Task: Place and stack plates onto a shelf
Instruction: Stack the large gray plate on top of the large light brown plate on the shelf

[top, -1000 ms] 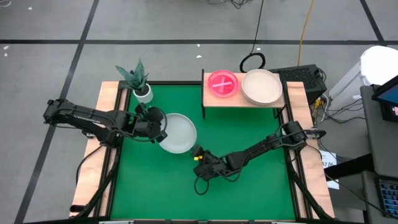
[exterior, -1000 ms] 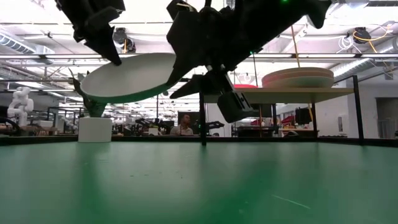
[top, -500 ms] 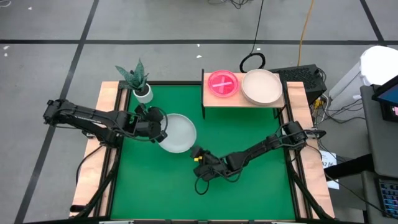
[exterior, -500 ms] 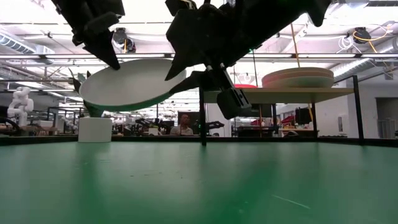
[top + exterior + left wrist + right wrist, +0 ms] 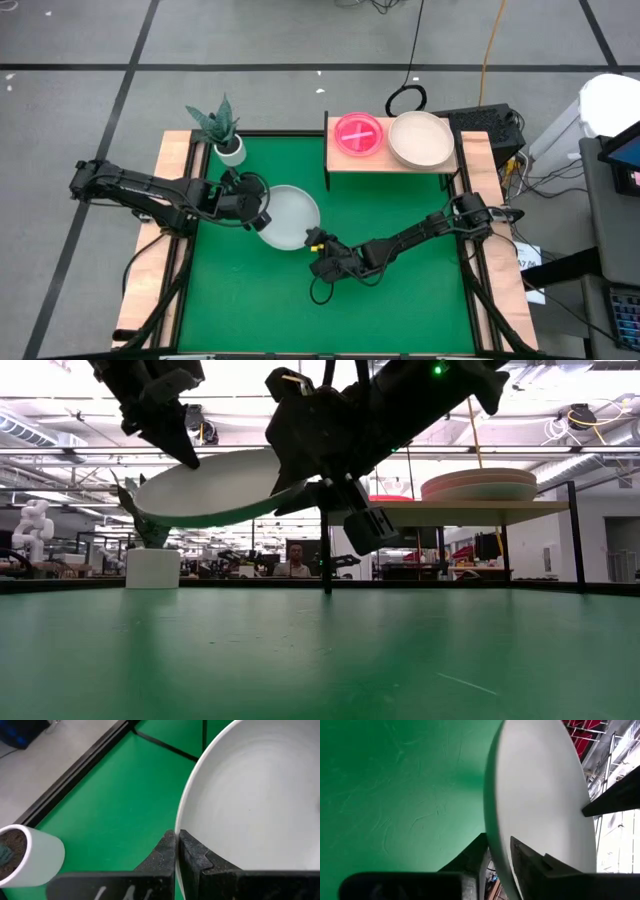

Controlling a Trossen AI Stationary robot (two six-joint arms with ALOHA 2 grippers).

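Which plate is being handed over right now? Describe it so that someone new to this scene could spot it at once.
Start at the green table and look to its middle, left of the wooden shelf. The pale plate hangs in the air there, with the left end effector shut on one edge and the right end effector around the opposite edge. The other plates all rest on the shelf.

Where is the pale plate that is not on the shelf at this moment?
The pale plate hangs above the green table, left of centre in the high view, between the left gripper and the right gripper, each at its rim.
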